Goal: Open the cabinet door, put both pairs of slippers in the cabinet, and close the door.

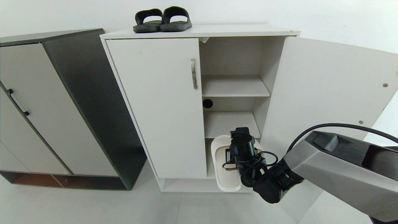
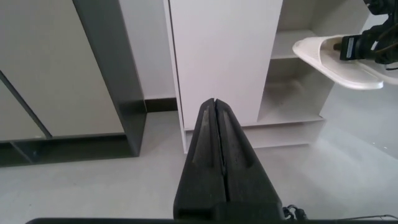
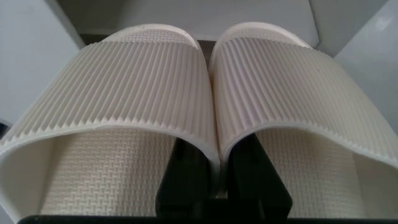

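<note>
- My right pincer is pinching the white slippers; one finger sits under each ribbed strap, and the pair's two inner sides are pressed together between them.
- The white slippers lie side by side, touching, off the floor, toes towards the cabinet; they hang at the mouth of its open right half, below the middle shelf; I cannot tell whether the toes have crossed the front edge.
- The right door is swung wide open, showing the upper shelf and the one beneath it.
- The left door is shut; its metal handle stands upright near the inner edge.
- The black slippers sit as a pair on top of the cabinet, above the shut door, touching each other.
- My left pincer is pressed together with nothing between the fingers; it is low over the floor, pointing at the shut left door, well apart from the white slippers.
- A dark cabinet stands just beside the white one, on my left; its door is shut.
</note>
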Controlling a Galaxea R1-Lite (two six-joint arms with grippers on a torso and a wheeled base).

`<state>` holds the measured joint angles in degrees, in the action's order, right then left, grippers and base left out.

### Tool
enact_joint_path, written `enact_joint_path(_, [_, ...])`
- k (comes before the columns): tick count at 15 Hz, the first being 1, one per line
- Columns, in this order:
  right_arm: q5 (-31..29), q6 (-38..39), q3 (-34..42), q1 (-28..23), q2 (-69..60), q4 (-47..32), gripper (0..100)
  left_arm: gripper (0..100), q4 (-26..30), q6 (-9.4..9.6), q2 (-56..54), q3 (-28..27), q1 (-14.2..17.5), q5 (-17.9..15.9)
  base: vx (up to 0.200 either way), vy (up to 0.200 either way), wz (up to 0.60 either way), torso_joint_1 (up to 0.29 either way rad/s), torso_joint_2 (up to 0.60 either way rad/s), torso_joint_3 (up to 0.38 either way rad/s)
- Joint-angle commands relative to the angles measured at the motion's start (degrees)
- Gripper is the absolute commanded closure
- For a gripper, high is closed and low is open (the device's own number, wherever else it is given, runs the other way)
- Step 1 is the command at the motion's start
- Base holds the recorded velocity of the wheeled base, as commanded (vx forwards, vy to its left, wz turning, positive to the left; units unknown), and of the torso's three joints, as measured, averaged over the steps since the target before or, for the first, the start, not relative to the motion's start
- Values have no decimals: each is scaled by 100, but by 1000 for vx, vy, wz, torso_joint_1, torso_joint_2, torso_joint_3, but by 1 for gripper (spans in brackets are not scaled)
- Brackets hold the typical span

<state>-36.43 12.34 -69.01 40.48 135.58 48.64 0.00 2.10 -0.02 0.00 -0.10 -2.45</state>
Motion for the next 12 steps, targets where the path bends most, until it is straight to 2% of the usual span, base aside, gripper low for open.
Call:
enact_joint_path(1, [-5, -179, 2, 3, 135, 295, 100, 100, 0, 1, 11, 0, 1, -1, 0, 0, 0, 2, 2, -207])
enact_joint_path(3, [-102, -425, 98, 3, 135, 805, 100, 100, 0, 1, 11, 0, 1, -1, 0, 0, 0, 7, 10, -190])
enact_joint_path(5, [-207, -873, 309, 21, 126, 1710, 100, 100, 0, -8, 11, 0, 1, -1, 0, 0, 0, 7, -5, -198])
enact_joint_path(8, [-277, -1155, 336, 38, 73, 2325, 100, 100, 0, 1, 11, 0, 1, -1, 0, 0, 0, 1, 4, -176])
enact_joint_path(12, [-277, -1163, 371, 3, 284, 2290, 100, 100, 0, 1, 11, 0, 1, -1, 0, 0, 0, 2, 1, -13])
